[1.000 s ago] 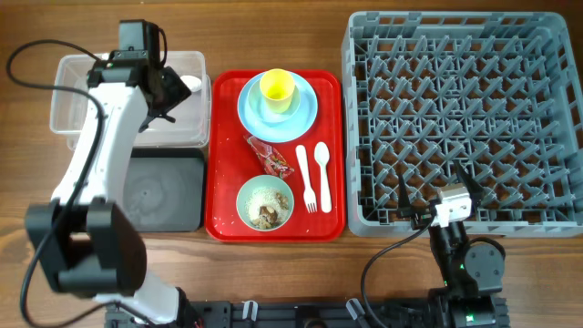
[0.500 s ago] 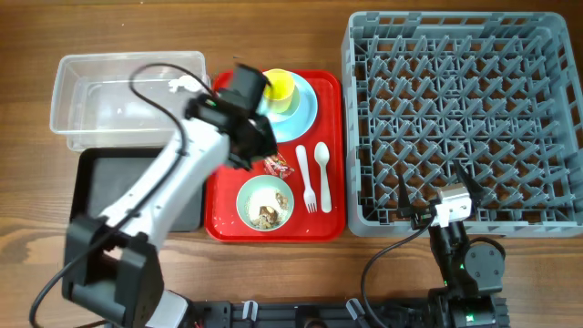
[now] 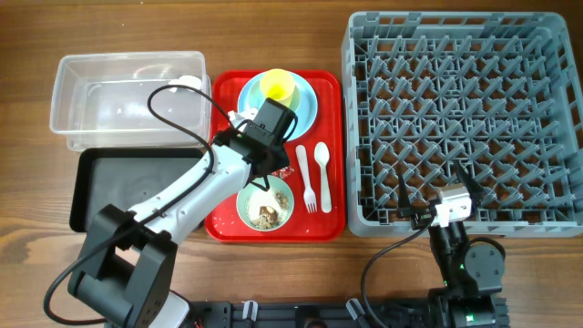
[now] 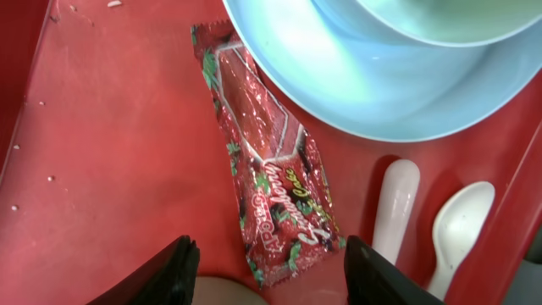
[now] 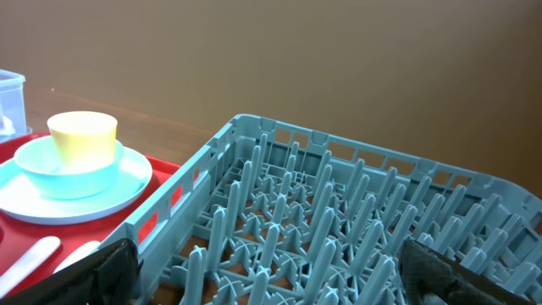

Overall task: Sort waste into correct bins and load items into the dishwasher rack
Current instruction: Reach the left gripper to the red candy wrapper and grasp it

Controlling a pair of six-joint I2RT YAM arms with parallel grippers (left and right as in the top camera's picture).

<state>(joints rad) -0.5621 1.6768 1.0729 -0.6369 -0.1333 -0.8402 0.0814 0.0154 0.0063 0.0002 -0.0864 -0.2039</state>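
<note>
The red snack wrapper [image 4: 271, 182] lies flat on the red tray [image 3: 228, 118], between the light-blue plate [image 4: 356, 80] and the pale-green bowl [image 3: 265, 206] that holds food scraps. My left gripper [image 4: 271, 275] is open and hovers just above the wrapper's lower end, one finger on each side. In the overhead view my left gripper [image 3: 261, 176] hides the wrapper. The white tissue [image 3: 188, 84] lies in the clear tub [image 3: 109, 105]. The yellow cup [image 3: 278, 87] stands in the light-blue bowl on the plate. My right gripper [image 5: 279, 280] is open over the rack's [image 3: 460, 118] front edge.
The black tray [image 3: 127, 196] sits in front of the clear tub, left of the red tray. The white fork [image 3: 305, 178] and spoon [image 3: 322, 171] lie on the red tray's right side, close to the wrapper. The rack fills the right half of the table.
My left arm has swung from over the clear tub to the red tray and come down over the wrapper. The tissue stays in the tub. The right arm has not moved.
</note>
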